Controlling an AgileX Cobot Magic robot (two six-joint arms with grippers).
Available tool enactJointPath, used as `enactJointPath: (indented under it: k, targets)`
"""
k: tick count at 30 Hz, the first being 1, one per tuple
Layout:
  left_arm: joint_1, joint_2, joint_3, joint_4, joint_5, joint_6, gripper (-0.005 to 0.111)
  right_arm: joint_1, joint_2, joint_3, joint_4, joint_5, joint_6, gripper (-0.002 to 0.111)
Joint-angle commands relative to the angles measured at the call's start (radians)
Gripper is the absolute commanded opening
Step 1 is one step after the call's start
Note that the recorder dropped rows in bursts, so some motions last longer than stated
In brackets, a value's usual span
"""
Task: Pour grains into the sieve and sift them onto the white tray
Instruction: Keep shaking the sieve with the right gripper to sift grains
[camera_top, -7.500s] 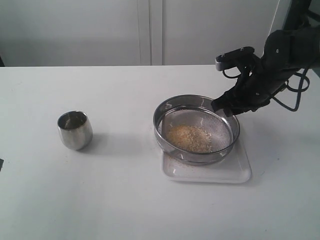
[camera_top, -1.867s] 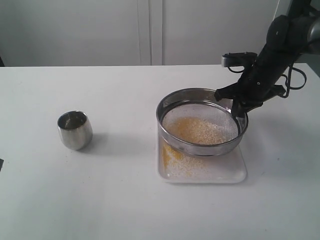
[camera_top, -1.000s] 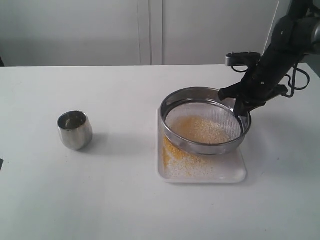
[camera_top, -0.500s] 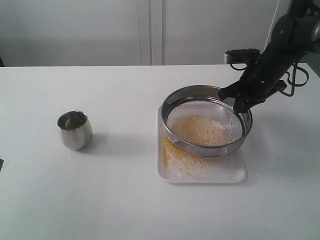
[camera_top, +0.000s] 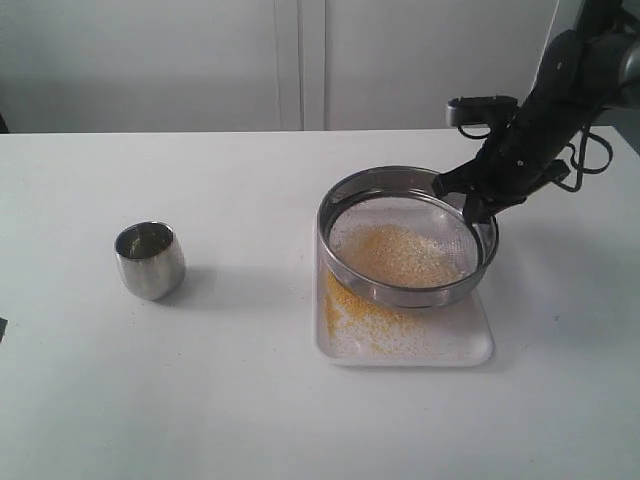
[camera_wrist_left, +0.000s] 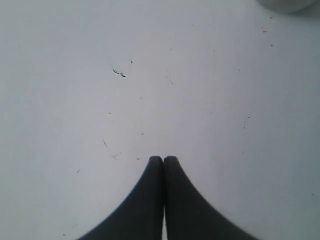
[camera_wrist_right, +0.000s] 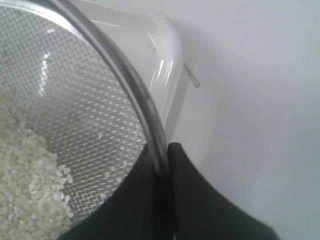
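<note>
1. Exterior view first: the right gripper (camera_top: 477, 203) has the sieve (camera_top: 400, 296) by the far right part of its rim. The whole pan stretches away from the fingers, toward the middle of the table (camera_top: 250, 400).
2. Right wrist view backs that up. The two fingers (camera_wrist_right: 187, 195) are pinched tight on the steel rim, one on the mesh side and one outside.
3. The sieve sits over the white tray (camera_top: 470, 350). The pale grains (camera_top: 405, 255) are piled in the mesh, and a yellow scatter lies on the tray's left part. I honestly can't tell whether the sieve bottom touches the tray or hangs just above it.
4. The left gripper (camera_wrist_left: 163, 162) has its fingers pressed together on nothing, over bare table. It's nowhere near the action, so the right arm is the one doing this. The steel cup (camera_top: 150, 260) stands well off to the left.
5. My read is that we're mid-sift with plenty left in the mesh. The grip is on one edge, so all the weight hangs off to one side of the fingers. The sieve is about as wide as the tray, so any sideways drift while shaking could drop grain on the table.
</note>
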Motion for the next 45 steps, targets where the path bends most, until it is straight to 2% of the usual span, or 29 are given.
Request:
enactJointPath:
  k: [1, 2, 4, 5, 8, 9, 11, 12, 14, 15, 18, 19, 21, 22, 25, 26, 28, 29, 31, 32, 33, 35, 36, 38, 39, 40, 42, 43, 45]
  targets:
    - [0.002, -0.009, 0.007, -0.001, 0.012, -0.001, 0.000, -0.013, -0.016, -0.005, -0.026, -0.007, 0.198, 0.000]
    - [0.002, -0.009, 0.007, -0.001, 0.012, -0.001, 0.000, -0.015, -0.016, -0.005, -0.002, 0.007, 0.157, 0.000]
    - [0.002, -0.009, 0.007, -0.001, 0.012, -0.001, 0.000, 0.001, -0.016, -0.005, 0.001, 0.064, -0.045, 0.000]
    - [0.002, -0.009, 0.007, -0.001, 0.012, -0.001, 0.000, 0.004, -0.016, -0.005, -0.045, 0.071, -0.050, 0.000]
    - [0.002, -0.009, 0.007, -0.001, 0.012, -0.001, 0.000, -0.017, -0.016, -0.005, -0.104, 0.008, 0.290, 0.000]
    - [0.002, -0.009, 0.007, -0.001, 0.012, -0.001, 0.000, -0.017, -0.016, -0.005, -0.050, 0.011, 0.223, 0.000]
    - [0.002, -0.009, 0.007, -0.001, 0.012, -0.001, 0.000, 0.004, -0.019, -0.005, 0.011, 0.061, -0.053, 0.000]
    - [0.002, -0.009, 0.007, -0.001, 0.012, -0.001, 0.000, 0.004, -0.019, -0.005, -0.002, 0.064, -0.052, 0.000]
    - [0.002, -0.009, 0.007, -0.001, 0.012, -0.001, 0.000, -0.014, -0.019, -0.005, -0.023, 0.021, 0.201, 0.000]
    - [0.002, -0.009, 0.007, -0.001, 0.012, -0.001, 0.000, -0.016, -0.019, -0.005, 0.009, 0.018, 0.221, 0.000]
    - [0.002, -0.009, 0.007, -0.001, 0.012, -0.001, 0.000, 0.003, -0.026, -0.005, 0.108, 0.095, -0.134, 0.000]
    - [0.002, -0.009, 0.007, -0.001, 0.012, -0.001, 0.000, 0.005, -0.029, -0.005, 0.079, 0.076, -0.110, 0.000]
    - [0.002, -0.009, 0.007, -0.001, 0.012, -0.001, 0.000, -0.020, -0.034, -0.005, 0.038, 0.008, 0.132, 0.000]
    - [0.002, -0.009, 0.007, -0.001, 0.012, -0.001, 0.000, -0.026, -0.036, -0.005, 0.058, 0.000, 0.178, 0.000]
    - [0.002, -0.009, 0.007, -0.001, 0.012, -0.001, 0.000, -0.016, -0.036, -0.005, 0.088, 0.087, -0.153, 0.000]
    - [0.002, -0.009, 0.007, -0.001, 0.012, -0.001, 0.000, -0.016, -0.036, -0.005, 0.052, 0.082, -0.119, 0.000]
    - [0.002, -0.009, 0.007, -0.001, 0.012, -0.001, 0.000, -0.040, -0.036, -0.005, 0.008, 0.024, 0.175, 0.000]
    - [0.002, -0.009, 0.007, -0.001, 0.012, -0.001, 0.000, -0.042, -0.036, -0.005, 0.047, 0.024, 0.157, 0.000]
    - [0.002, -0.009, 0.007, -0.001, 0.012, -0.001, 0.000, -0.034, -0.038, -0.005, 0.125, 0.083, -0.106, 0.000]
    - [0.002, -0.009, 0.007, -0.001, 0.012, -0.001, 0.000, -0.030, -0.039, -0.005, 0.116, 0.099, -0.174, 0.000]
    - [0.002, -0.009, 0.007, -0.001, 0.012, -0.001, 0.000, -0.030, -0.039, -0.005, 0.093, 0.081, -0.124, 0.000]
    - [0.002, -0.009, 0.007, -0.001, 0.012, -0.001, 0.000, -0.055, -0.040, -0.005, 0.086, 0.016, 0.139, 0.000]
    - [0.002, -0.009, 0.007, -0.001, 0.012, -0.001, 0.000, -0.055, -0.040, -0.005, 0.118, 0.018, 0.129, 0.000]
    - [0.002, -0.009, 0.007, -0.001, 0.012, -0.001, 0.000, -0.041, -0.046, -0.005, 0.181, 0.079, -0.139, 0.000]
    - [0.002, -0.009, 0.007, -0.001, 0.012, -0.001, 0.000, -0.036, -0.049, -0.005, 0.151, 0.092, -0.208, 0.000]
    - [0.002, -0.009, 0.007, -0.001, 0.012, -0.001, 0.000, -0.036, -0.054, -0.005, 0.089, 0.077, -0.165, 0.000]
    - [0.002, -0.009, 0.007, -0.001, 0.012, -0.001, 0.000, -0.056, -0.060, -0.005, 0.009, 0.012, 0.120, 0.000]
    - [0.002, -0.009, 0.007, -0.001, 0.012, -0.001, 0.000, -0.059, -0.062, -0.005, 0.016, 0.013, 0.134, 0.000]
    - [0.002, -0.009, 0.007, -0.001, 0.012, -0.001, 0.000, -0.051, -0.067, -0.005, 0.052, 0.076, -0.068, 0.000]
